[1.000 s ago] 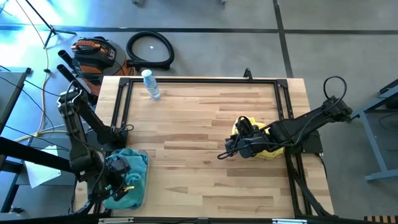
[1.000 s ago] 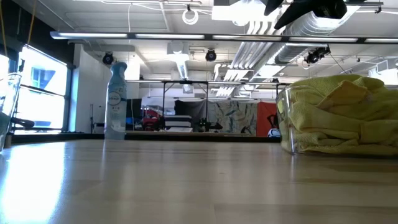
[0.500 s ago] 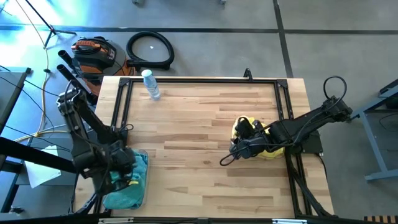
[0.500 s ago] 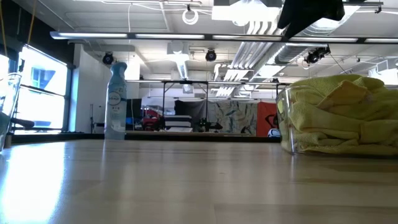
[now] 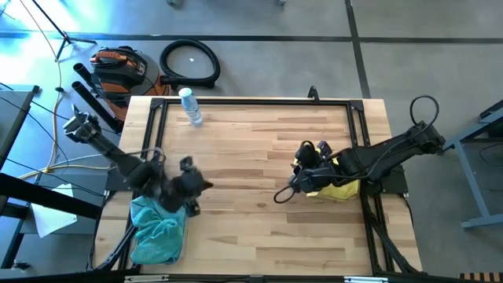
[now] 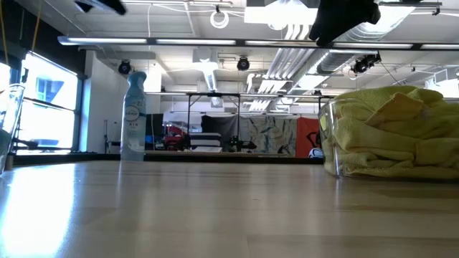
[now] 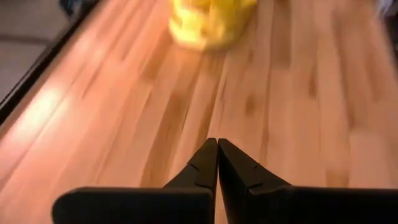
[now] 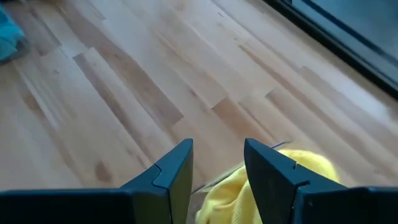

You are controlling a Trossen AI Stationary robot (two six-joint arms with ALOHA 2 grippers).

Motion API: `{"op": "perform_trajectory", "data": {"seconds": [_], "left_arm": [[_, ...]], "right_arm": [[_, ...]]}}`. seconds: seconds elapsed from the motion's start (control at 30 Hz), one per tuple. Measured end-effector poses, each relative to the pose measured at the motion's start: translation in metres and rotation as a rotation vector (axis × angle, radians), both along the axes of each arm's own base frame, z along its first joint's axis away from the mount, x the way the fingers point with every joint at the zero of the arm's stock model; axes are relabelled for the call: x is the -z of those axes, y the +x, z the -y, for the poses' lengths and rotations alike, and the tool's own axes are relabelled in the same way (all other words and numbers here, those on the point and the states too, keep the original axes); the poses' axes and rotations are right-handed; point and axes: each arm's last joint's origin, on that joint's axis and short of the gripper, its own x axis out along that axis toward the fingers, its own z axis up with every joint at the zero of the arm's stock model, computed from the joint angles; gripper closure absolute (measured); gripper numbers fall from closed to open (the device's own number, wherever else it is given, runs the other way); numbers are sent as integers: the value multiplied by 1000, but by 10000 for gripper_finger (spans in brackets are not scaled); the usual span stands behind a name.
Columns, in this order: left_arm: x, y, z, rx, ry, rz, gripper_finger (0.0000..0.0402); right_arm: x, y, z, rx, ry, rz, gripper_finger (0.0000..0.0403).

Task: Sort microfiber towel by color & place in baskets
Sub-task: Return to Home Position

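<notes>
Table [image 5: 259, 157], wood. Blue towels [image 5: 157, 232] heaped at its left front corner, long axis front-to-back. Yellow towels [image 6: 391, 132] piled in right bin [image 6: 328, 147]. Left gripper [image 7: 217, 149] beside blue heap, fingers pressed together, empty. Right gripper [image 8: 217, 152] at yellow heap's inner edge, fingers apart, empty.

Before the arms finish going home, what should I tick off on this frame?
1. Left gripper shut, empty: ok.
2. Right gripper open, nothing clamped: ok.
3. Yellow towels inside their clear tub: ok.
4. Teal towels in one pile at the table's left edge; tub around them: cannot tell.
5. No stray towel on the bare table: ok.
6. Spray bottle upright, away from both arms: ok.
</notes>
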Motion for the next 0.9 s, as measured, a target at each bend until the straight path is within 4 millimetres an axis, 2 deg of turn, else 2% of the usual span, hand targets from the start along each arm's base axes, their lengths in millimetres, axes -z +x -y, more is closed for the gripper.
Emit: {"op": "perform_trajectory", "data": {"seconds": [0.2,0.33,0.53,0.67,0.8,0.9], "left_arm": [[10,10,-37,76,-39,277,401],[21,3,-62,77,-43,441,401],[47,-16,-92,30,-75,568,401],[55,-33,-104,-37,-104,625,401],[55,-52,-108,-31,-91,675,401],[63,-64,-110,-31,-88,663,401]], "right_arm": [[0,3,10,-43,-61,-52,261],[0,5,18,-77,-105,-93,261],[0,7,29,-77,-122,-119,261],[0,8,33,-67,-112,-122,261],[0,8,35,-63,-112,-125,261],[0,8,36,-59,-111,-126,261]]}}
